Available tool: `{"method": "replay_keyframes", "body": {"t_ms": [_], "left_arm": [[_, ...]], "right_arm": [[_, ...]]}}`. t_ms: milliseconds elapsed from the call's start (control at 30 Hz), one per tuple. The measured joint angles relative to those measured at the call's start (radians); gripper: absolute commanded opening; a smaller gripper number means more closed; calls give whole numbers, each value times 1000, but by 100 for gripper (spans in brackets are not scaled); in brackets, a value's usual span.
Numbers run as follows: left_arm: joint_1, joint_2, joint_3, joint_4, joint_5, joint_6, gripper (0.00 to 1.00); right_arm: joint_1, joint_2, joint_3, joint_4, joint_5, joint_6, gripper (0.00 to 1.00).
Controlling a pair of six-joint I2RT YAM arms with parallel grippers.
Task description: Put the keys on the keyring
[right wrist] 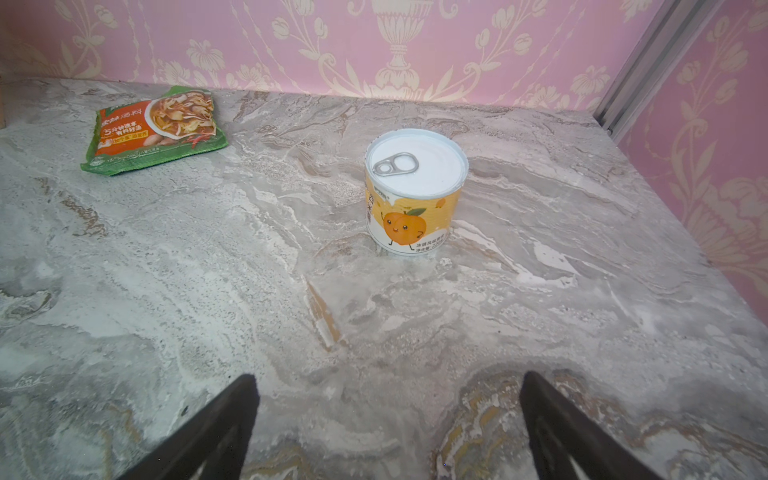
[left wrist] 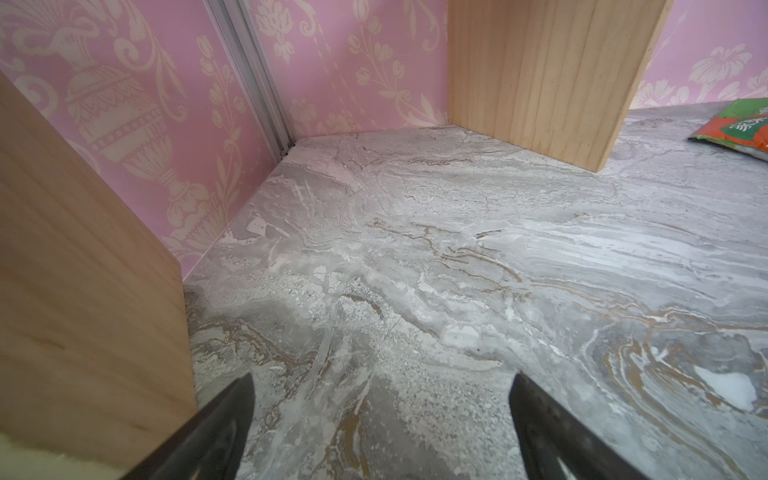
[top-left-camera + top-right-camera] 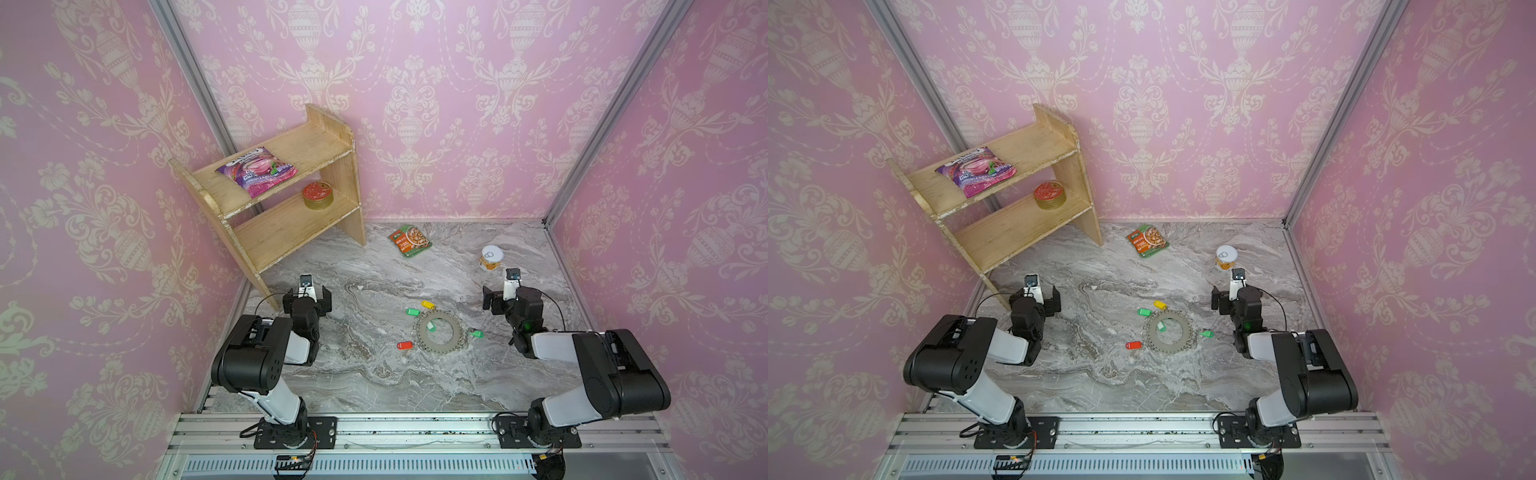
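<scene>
The keyring (image 3: 453, 338) (image 3: 1183, 338), a flat grey ring plate edged with wire loops, lies mid-table in both top views. Keys lie around it: yellow (image 3: 427, 305) and green (image 3: 412, 311) at its far side, red (image 3: 404, 345) to its left, green (image 3: 476, 333) to its right. Another green key (image 3: 430, 327) lies inside the ring's opening; whether it is hooked on I cannot tell. My left gripper (image 3: 307, 292) (image 2: 380, 376) is open, well left of the ring. My right gripper (image 3: 503, 294) (image 1: 388, 376) is open, right of it. Both are empty.
A wooden shelf (image 3: 291, 199) stands at the back left, holding a purple packet (image 3: 256, 170) and a red-lidded tin (image 3: 317, 195). A green-orange food packet (image 3: 409, 241) (image 1: 156, 129) and a peach can (image 3: 491, 257) (image 1: 415, 191) sit towards the back wall.
</scene>
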Motion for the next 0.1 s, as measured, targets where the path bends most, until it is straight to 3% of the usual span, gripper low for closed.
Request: {"method": "replay_keyframes", "body": {"t_ms": [100], "left_arm": [[0,0,0,0,2,0,99]], "right_arm": [[-4,0,5,-2,-1,5,100]]}}
